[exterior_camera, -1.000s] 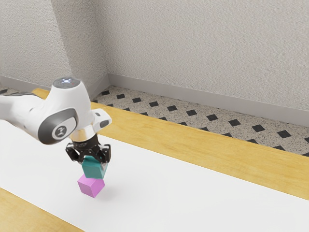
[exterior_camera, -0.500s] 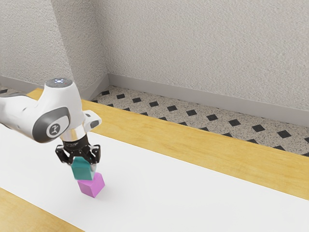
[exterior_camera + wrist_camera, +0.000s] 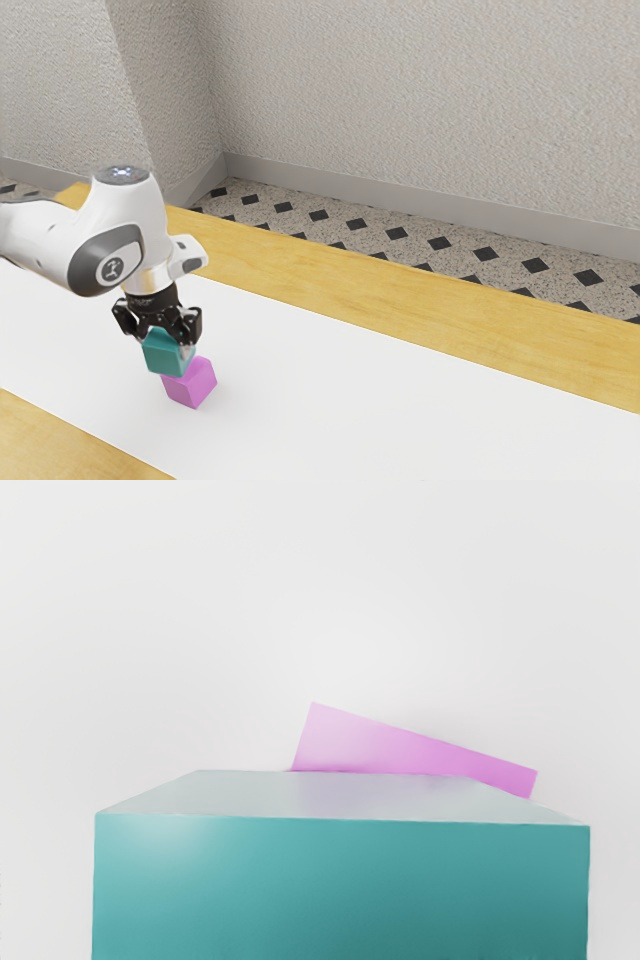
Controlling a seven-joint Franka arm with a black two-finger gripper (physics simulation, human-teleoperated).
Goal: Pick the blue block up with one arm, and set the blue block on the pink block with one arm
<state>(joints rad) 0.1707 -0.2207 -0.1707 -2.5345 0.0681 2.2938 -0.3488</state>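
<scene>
jaws clamped on the blue block (image 3: 160, 355), one finger on each of two opposite sides, pointing down at the counter (image 3: 400, 410). held a bit tilted, low over the pink block (image 3: 195, 385), shifted toward the exterior view's left of it, so covering only the pink block's upper left part. cannot tell whether touching the pink top or just above it. in the wrist view, blue block (image 3: 340, 880) close up, pink block (image 3: 405, 752) peeking out past its far edge, turned at an angle to it, not squared up. white counter all round, wood edging (image 3: 450, 310) along near and far sides. arm (image 3: 95, 250) coming in from the exterior view's left.

judged step: lining up and lowering for the stack, not yet let go.

risks, as guesses:
- opening with this offset is likely to leave the blue block overhanging, then tipping off the left side onto the counter.
- tilt plus mismatched rotation is likely to land one edge first, then rocking or sliding.
- pressing down off-centre could shove or flip the pink block, with nothing bracing it.
- lifting away before fully parting the jaws could drag the blue block off the stack.

counts: blue block 1, pink block 1, arm 1, pair of jaws 1, counter 1.
</scene>
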